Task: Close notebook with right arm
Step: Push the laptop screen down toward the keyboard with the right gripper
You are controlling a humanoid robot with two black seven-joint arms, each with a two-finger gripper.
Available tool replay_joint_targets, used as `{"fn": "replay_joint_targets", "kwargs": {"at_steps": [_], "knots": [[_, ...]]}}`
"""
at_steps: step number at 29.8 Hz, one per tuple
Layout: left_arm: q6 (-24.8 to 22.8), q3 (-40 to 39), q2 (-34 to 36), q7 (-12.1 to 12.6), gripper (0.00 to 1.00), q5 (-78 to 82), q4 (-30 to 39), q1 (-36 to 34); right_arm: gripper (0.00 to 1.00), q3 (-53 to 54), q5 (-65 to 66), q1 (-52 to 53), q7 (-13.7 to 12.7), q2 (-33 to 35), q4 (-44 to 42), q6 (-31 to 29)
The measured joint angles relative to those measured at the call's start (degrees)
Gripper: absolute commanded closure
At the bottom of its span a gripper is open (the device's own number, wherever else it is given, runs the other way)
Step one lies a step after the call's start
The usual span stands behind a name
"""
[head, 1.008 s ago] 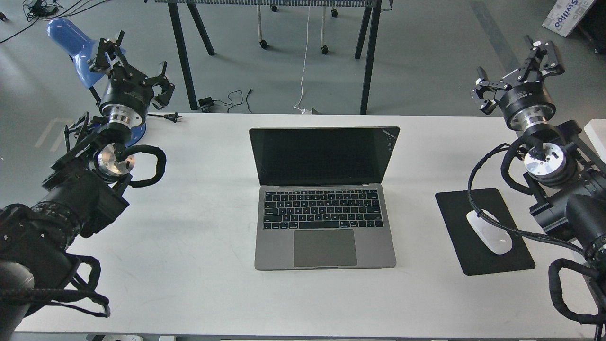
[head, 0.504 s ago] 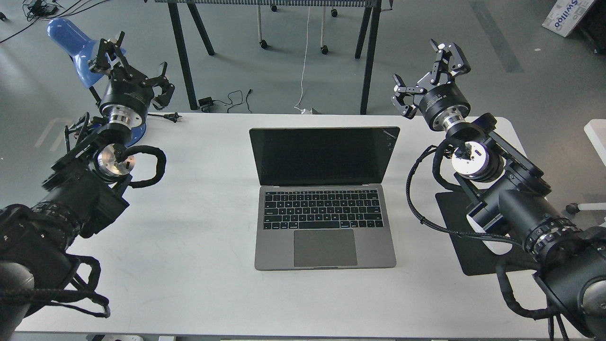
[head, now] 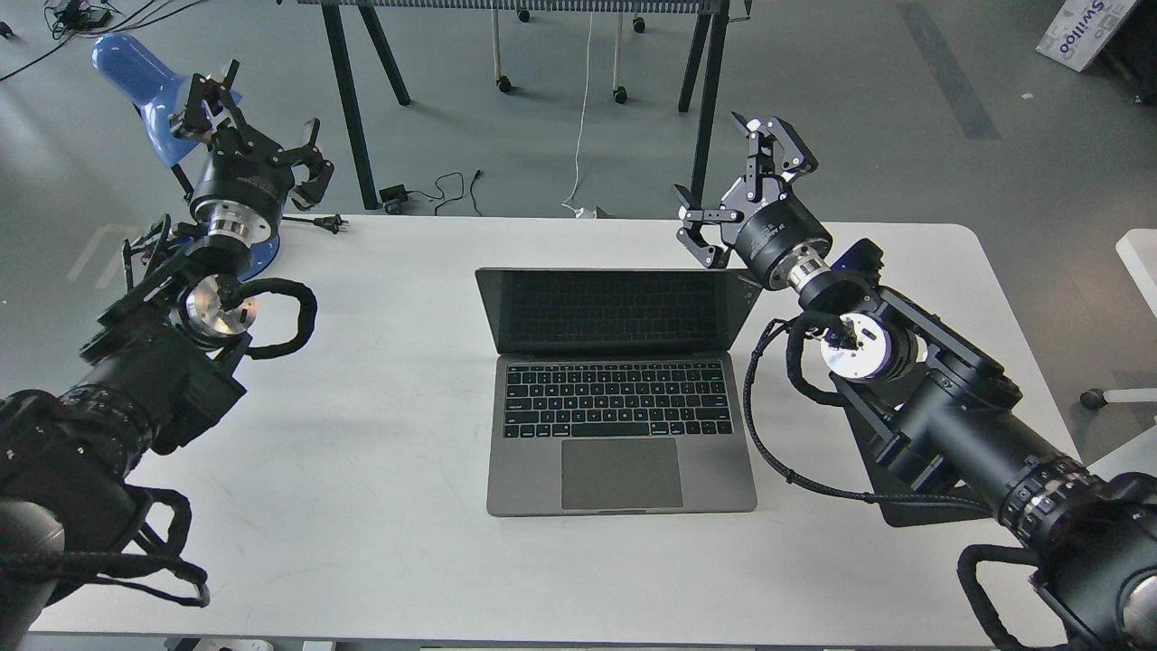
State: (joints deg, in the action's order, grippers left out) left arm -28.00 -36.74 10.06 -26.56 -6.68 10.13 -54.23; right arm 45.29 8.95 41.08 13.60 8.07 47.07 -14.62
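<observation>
The space-grey notebook point(head: 622, 449) lies open at the middle of the white table point(head: 380, 506), its dark screen point(head: 615, 312) tilted somewhat forward over the black keyboard. My right arm point(head: 940, 425) reaches in from the lower right. Its gripper point(head: 734, 188) is open and empty, just behind the lid's top right corner; I cannot tell if it touches the lid. My left gripper point(head: 260, 122) is open and empty at the table's far left, next to the blue lamp point(head: 136, 77).
A black mouse pad point(head: 899, 508) lies right of the notebook, mostly hidden under my right arm. Black table legs point(head: 348, 99) and floor cables point(head: 434, 192) are beyond the far edge. A cardboard box point(head: 1089, 27) sits at top right.
My right arm has swung left from the table's right edge to behind the lid's right corner. The lid now leans further forward. The left arm has not moved.
</observation>
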Motion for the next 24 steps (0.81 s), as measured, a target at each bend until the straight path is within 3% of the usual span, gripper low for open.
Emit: {"fn": "replay_joint_targets", "kwargs": {"at_steps": [12,24], "knots": [[0.0,0.0,0.0,0.0,0.0,0.1,0.0,0.0,0.0,-5.5,0.4,-9.5,-0.1,11.0,16.2,0.6],[0.0,0.0,0.0,0.1,0.0,0.2,0.0,0.0,0.0,-10.2,3.9,-16.4,0.1,11.9,20.7,0.5]]}}
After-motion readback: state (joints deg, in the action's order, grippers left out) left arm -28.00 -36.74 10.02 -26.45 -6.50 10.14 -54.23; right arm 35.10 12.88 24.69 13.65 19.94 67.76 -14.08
